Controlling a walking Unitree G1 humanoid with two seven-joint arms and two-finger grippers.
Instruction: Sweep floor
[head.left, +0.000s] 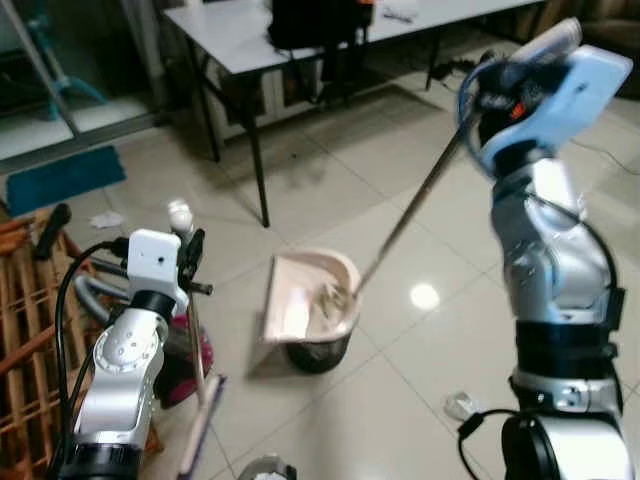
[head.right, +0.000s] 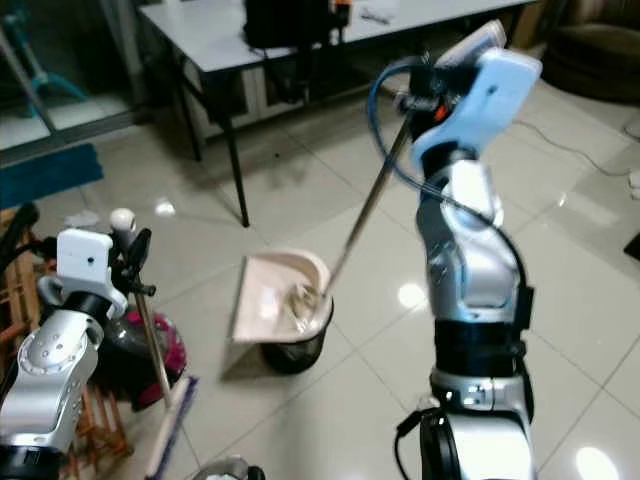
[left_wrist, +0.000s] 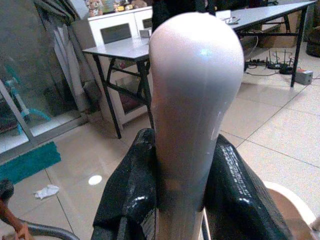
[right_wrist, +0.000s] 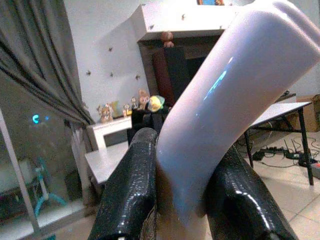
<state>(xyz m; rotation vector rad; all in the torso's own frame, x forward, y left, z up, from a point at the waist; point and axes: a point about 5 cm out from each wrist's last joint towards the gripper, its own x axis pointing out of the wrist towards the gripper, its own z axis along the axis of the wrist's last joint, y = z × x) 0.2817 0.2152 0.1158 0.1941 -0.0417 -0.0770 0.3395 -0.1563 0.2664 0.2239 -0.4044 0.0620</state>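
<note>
My left gripper (head.left: 190, 256) is shut on the broom handle (head.left: 196, 345) just below its white knob (left_wrist: 192, 75), low at my left. The broom stands nearly upright, its head (head.left: 201, 428) on the floor. My right gripper (head.left: 497, 82) is raised high and shut on the pale grip (right_wrist: 235, 95) at the top of the dustpan's long handle (head.left: 410, 215). The cream dustpan (head.left: 300, 297) is tilted over a small black bin (head.left: 318, 356) on the tiled floor, with some debris at its low corner.
A grey table (head.left: 250, 40) with black legs stands behind the bin. A wooden rack (head.left: 25, 320) and a pink object (head.left: 186, 366) crowd my left. A blue mat (head.left: 60, 178), crumpled paper (head.left: 105, 220) and a small white scrap (head.left: 462, 405) lie on the floor.
</note>
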